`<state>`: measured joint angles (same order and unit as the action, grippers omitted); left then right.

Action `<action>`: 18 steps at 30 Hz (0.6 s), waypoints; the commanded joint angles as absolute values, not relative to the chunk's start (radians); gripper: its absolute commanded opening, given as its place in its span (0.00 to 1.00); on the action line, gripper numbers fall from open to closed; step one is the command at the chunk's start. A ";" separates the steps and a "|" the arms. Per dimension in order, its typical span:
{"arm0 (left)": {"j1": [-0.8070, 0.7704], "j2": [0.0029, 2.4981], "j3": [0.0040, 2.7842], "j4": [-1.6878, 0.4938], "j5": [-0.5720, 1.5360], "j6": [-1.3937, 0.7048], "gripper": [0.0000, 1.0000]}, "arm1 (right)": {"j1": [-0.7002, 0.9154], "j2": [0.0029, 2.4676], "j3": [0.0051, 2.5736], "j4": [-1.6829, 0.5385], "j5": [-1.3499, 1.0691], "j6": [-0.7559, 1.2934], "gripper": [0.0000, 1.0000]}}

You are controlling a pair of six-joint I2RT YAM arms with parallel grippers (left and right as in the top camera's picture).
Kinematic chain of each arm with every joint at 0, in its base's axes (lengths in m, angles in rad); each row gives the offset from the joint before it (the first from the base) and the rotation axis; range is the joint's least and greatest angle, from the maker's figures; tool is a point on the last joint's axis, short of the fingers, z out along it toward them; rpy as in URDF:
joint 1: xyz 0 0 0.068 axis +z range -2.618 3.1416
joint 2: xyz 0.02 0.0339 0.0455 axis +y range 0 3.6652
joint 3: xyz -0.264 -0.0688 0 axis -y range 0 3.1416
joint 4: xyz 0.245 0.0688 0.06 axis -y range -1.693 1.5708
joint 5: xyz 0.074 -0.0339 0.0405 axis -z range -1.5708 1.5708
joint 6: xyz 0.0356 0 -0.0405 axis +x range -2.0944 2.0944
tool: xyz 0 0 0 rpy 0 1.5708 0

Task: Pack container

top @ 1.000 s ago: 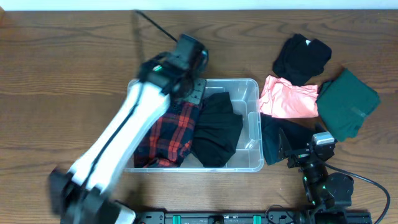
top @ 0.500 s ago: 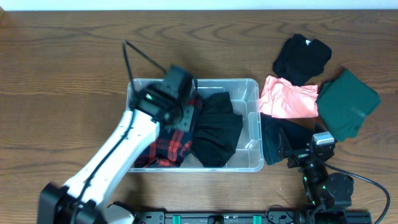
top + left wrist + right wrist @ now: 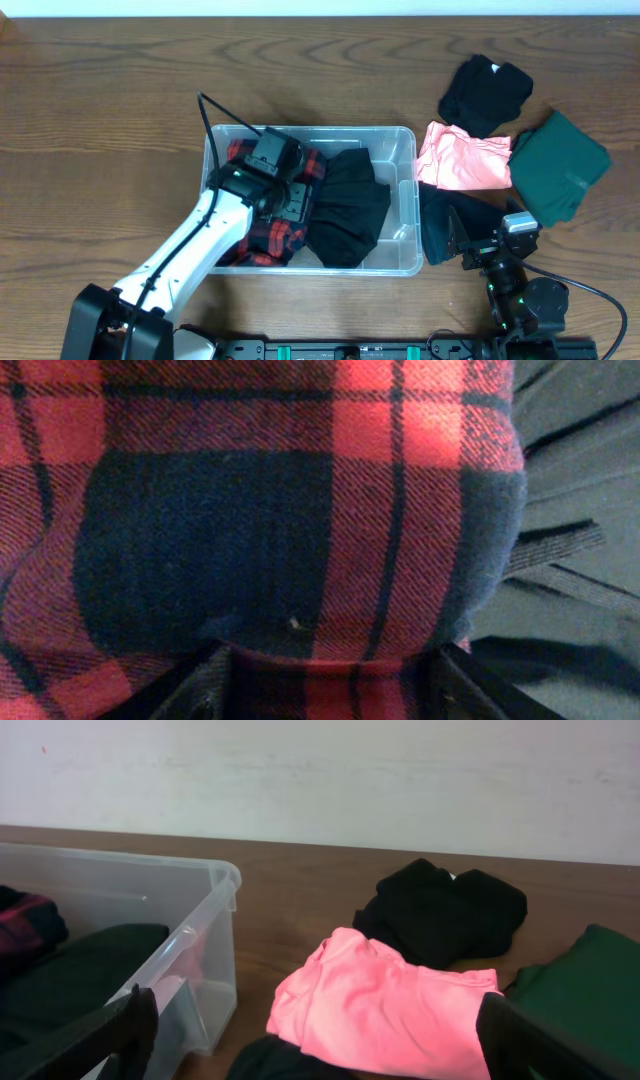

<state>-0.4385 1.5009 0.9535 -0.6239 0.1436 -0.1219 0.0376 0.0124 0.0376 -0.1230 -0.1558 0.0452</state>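
Has left hand point(image 3: 325, 685) down inside container point(image 3: 405, 140) at mid-desk point(image 3: 100, 120), fingers part open, pressing on red plaid shirt point(image 3: 262, 235) in the left half. Next to that, black garment point(image 3: 350, 205) in the right half. Keeps right hand point(image 3: 312, 1025) empty and spread apart, low at the front edge, right of container, near pink top point(image 3: 462, 160), green cloth point(image 3: 560, 165) and black cloth point(image 3: 485, 90).

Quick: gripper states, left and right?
Left gripper: part open, pressed into the plaid shirt in the container.
Right gripper: open, empty.
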 commanded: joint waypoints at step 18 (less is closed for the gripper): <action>-0.256 1.622 0.900 -0.540 0.092 -0.220 0.64 | 0.040 0.009 0.035 -0.124 -0.149 0.058 0.99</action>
<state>-0.2813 1.5421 0.9703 -0.4950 0.1791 -0.0853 0.0376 0.0124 0.0376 -0.1230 -0.1558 0.0452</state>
